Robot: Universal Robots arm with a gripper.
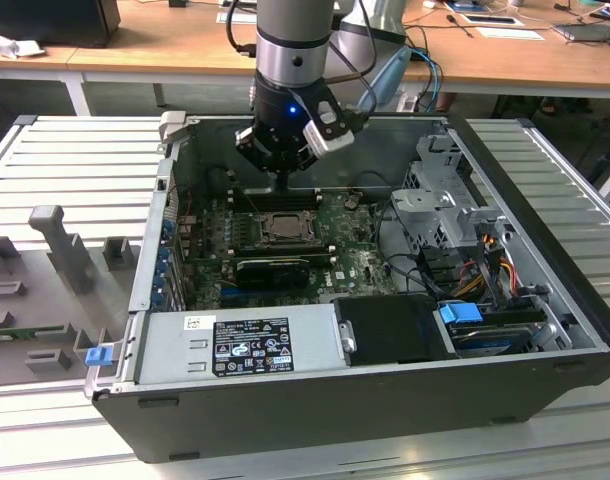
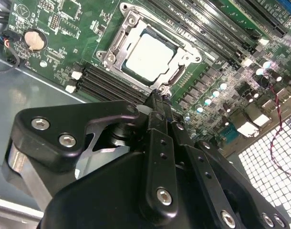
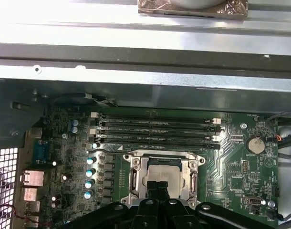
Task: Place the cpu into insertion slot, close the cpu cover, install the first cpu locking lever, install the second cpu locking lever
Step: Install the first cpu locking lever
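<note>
The open computer case [image 1: 315, 400] holds the green motherboard [image 1: 360, 262], with the gripper [image 2: 160, 98] hanging just above the insertion slot [image 1: 255, 230], fingers pressed together on nothing. The cpu cover [image 2: 118, 47] lies flat, framing the seated cpu [image 2: 148, 57].

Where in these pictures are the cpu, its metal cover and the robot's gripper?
cpu [image 2: 148, 57]: second wrist view, middle of its pale flat face.
cpu cover [image 2: 118, 44]: second wrist view, one side bar of the metal frame.
gripper [image 2: 160, 97]: second wrist view, the tips of its black fingers.
</note>
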